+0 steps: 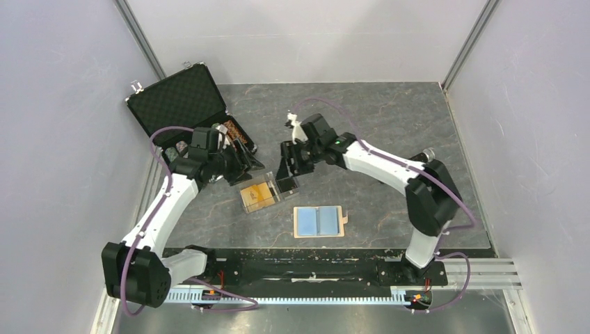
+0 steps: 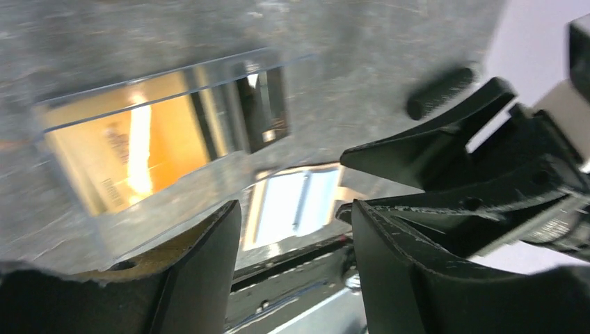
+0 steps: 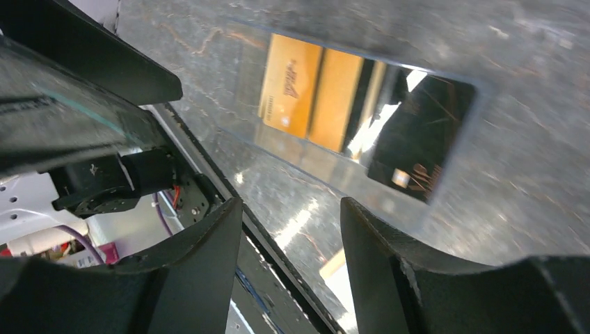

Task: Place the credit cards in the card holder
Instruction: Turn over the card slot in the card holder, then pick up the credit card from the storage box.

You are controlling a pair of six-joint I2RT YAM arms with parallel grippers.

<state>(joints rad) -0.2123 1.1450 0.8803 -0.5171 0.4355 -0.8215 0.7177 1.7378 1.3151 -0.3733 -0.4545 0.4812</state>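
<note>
Two black robot hands hang close together over the grey stone-look worktop (image 1: 389,125). The left hand (image 2: 293,209) and the right hand (image 3: 289,205) are both spread apart and hold nothing. Just beside them, between the two, sits a clear plastic box (image 3: 306,163). Inside it lie the orange-gold credit card (image 3: 303,90) and the dark shiny credit card (image 3: 421,149), side by side. The small tan card holder (image 1: 319,221) lies open, blue pockets up, nearer the arm bases than both hands.

Box (image 3: 299,167): clear plastic, glossy, reflective. Orange-gold card (image 3: 292,87): glossy plastic. Table (image 1: 389,125): grey marbled surface, slight sheen. Case lining (image 1: 177,101): black textured foam, matt.
</note>
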